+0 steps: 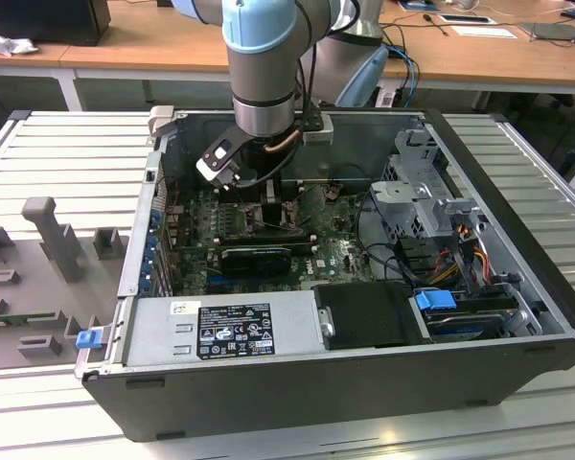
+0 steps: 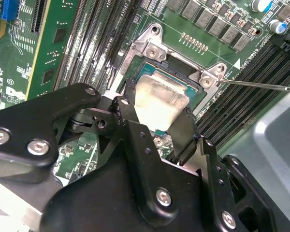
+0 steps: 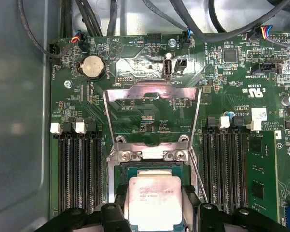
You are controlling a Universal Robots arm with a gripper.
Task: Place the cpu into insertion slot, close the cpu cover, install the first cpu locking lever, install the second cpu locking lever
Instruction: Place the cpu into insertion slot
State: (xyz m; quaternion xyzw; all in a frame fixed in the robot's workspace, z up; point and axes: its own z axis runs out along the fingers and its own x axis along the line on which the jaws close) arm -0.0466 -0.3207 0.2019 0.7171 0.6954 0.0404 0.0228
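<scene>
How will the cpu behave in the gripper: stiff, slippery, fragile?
The cpu looks like a thin flat plate with a metal face, so probably stiff and light. Its thin edges, clamped by the gripper on two sides only, may slip. It is at the insertion slot; sideways pushing seems risky.

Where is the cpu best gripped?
Probably by two opposite edges, from straight above: the cpu is a thin flat square lying face up, so only its sides offer hold. The gripper clamps it this way.

part of the cpu [image 2: 160, 99] behind the tool [image 2: 157, 124]
</scene>
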